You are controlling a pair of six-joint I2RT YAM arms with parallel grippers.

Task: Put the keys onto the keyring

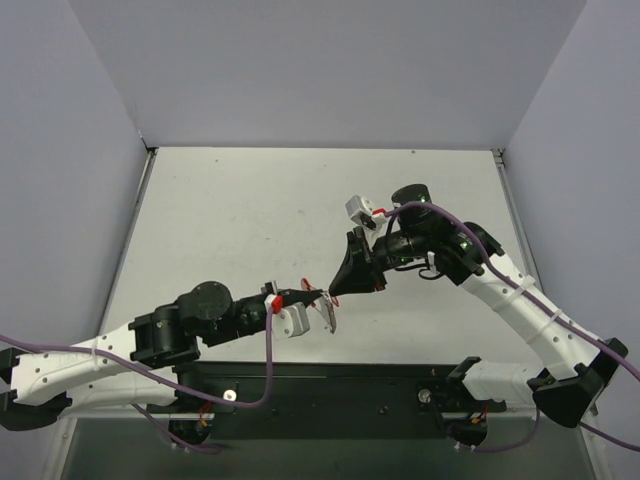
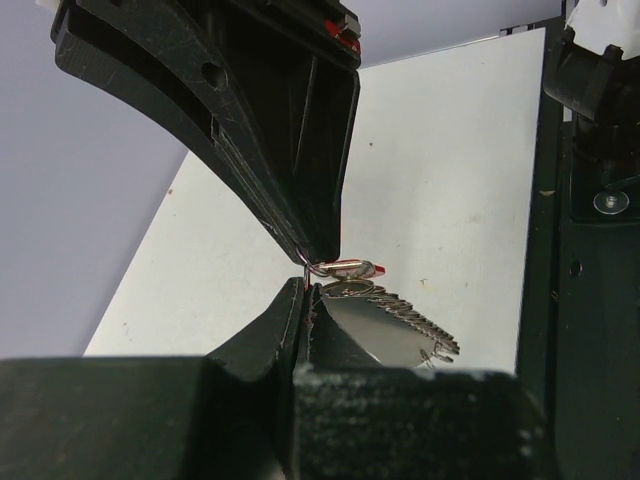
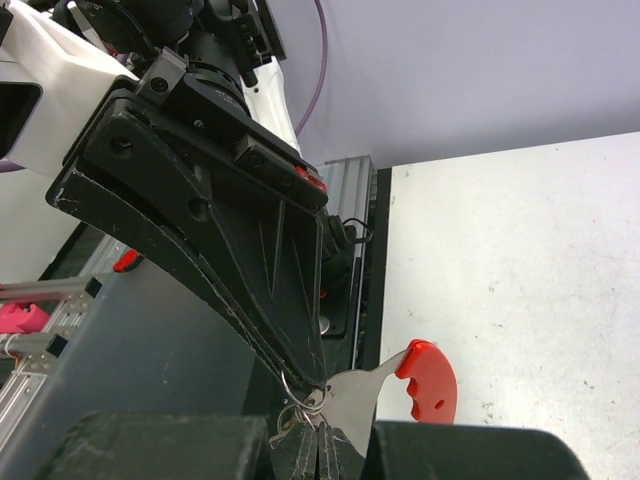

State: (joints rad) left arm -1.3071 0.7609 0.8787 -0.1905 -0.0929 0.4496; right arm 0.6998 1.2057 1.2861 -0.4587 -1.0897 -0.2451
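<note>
Clenching the right gripper (image 3: 320, 442): matte black pads (image 3: 280, 452) pressed flat together, nipping the base of the key (image 3: 350, 402), a thin, flat, bright silver blade. Rising toward 1 o'clock and meeting the keyring (image 3: 428, 380) at its red part, a glossy rounded tab with small holes and a notched edge; cannot tell whether blade and tab are joined. Clenching the left gripper (image 2: 304, 296) too, scuffed black wedge-shaped fingers (image 2: 270, 335) tapering to a point on the keyring's fine wire loop, oval, tipped red at 3 o'clock. Meeting tip to tip, the other wedge slanting in from 11 o'clock in each wrist view. Hanging just under the loop, toward 5 o'clock: mirror-smooth silver metal with a toothed or linked edge, too blurred to tell which. Holding all this over the table (image 1: 250, 220), a pale grey, matte, faintly speckled sheet, near its middle, slightly toward 6 o'clock in the top view. Reaching in from 8 o'clock with the left arm (image 1: 90, 365) and from 4 o'clock with the right arm (image 1: 520, 300), both white-shelled, trailing purple cables (image 1: 268, 362).
</note>
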